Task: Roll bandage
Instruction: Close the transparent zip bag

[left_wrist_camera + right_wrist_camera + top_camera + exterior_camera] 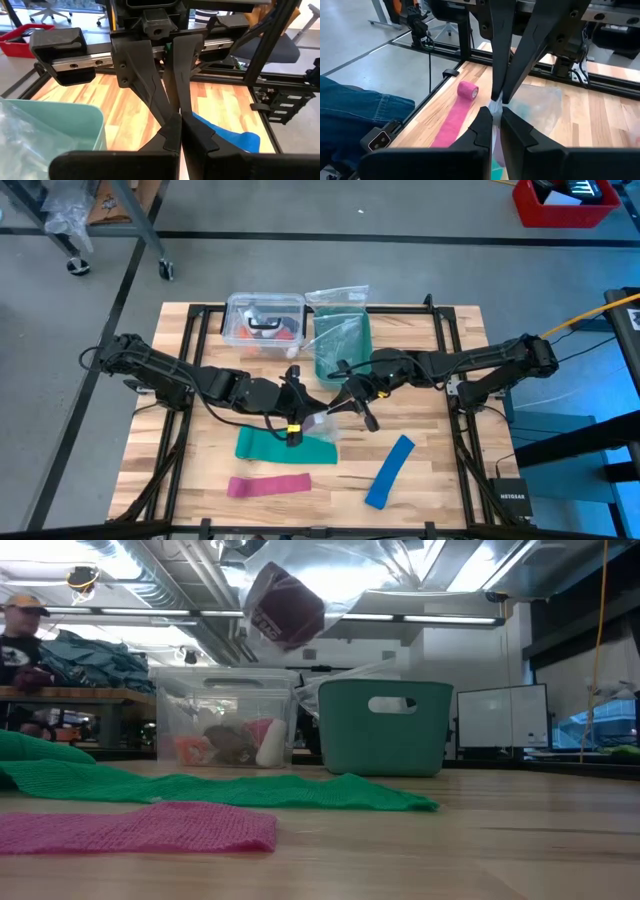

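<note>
Bandage (285,605): small purple roll, inside clear bag (345,575), hanging in air well above surface (440,460). Seen best in low view, up top, w/ ceiling behind. Roll sits tilted in bag's lower corner.

Bag pinched at its thin top edge by both claws. Right claw (496,125): narrow, fingers nearly together w/ plastic film between tips. Left claw (180,132): fingers pressed together, also on bag edge; in right wrist view its two fingers come in opposite and meet the same film. The two claws are tip to tip over mid-surface, per high view.

Below and around, on surface:
- Green strip (285,447), flat, just under claws toward near edge.
- Pink strip (268,485), near front edge, beyond green one; one end partly rolled up (468,90).
- Blue strip (390,472), lying diagonal, right of green, apart from it.
- Teal bin (342,340) at far side, crinkled clear plastic in it.
- Clear box (265,320) just beside bin, on its left; misc. items inside, can't tell what.

Person (20,640) in room behind, left in low view.
</note>
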{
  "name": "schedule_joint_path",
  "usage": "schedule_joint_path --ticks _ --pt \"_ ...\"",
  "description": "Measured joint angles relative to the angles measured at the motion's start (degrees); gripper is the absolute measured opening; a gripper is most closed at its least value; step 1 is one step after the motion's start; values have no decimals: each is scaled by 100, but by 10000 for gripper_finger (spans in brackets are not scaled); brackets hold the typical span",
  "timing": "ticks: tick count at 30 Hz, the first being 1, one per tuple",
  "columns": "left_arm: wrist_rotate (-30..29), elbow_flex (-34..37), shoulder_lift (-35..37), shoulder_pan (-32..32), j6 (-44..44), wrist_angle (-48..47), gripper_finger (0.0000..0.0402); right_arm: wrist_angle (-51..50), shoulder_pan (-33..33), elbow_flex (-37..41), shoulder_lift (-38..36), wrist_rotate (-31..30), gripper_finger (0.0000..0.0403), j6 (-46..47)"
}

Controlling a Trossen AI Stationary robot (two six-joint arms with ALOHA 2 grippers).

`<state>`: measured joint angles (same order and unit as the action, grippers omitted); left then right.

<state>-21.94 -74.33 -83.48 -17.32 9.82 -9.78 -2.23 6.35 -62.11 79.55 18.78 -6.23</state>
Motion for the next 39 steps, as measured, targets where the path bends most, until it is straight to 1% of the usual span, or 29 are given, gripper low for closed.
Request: schedule_joint_path --ticks 9,13,17,19,22,26,28,31,35,39 --pt "-356 -19 111 20 -229 245 0 -239 11 24 29 77 27 154" --pt "-302 -14 259 2 -400 253 0 -355 9 17 31 66 31 156" --pt "-213 -19 352 -63 -394 270 0 -272 9 17 26 72 32 152" --pt "-68 -17 335 -92 -396 222 4 -204 9 17 26 122 32 151" --pt "170 -12 329 -111 -267 118 26 -141 9 17 22 136 32 150" --pt "186 -14 306 -107 178 -130 75 62 7 17 22 137 32 148" --pt "209 -14 260 -103 202 -179 101 153 7 17 22 135 32 146" --pt "242 -14 244 -107 153 -164 128 361 5 17 21 116 32 128" --pt "247 -14 219 -99 149 -166 143 481 4 17 19 88 32 126" --pt "244 -14 216 -83 178 -134 141 576 4 17 19 26 33 125"
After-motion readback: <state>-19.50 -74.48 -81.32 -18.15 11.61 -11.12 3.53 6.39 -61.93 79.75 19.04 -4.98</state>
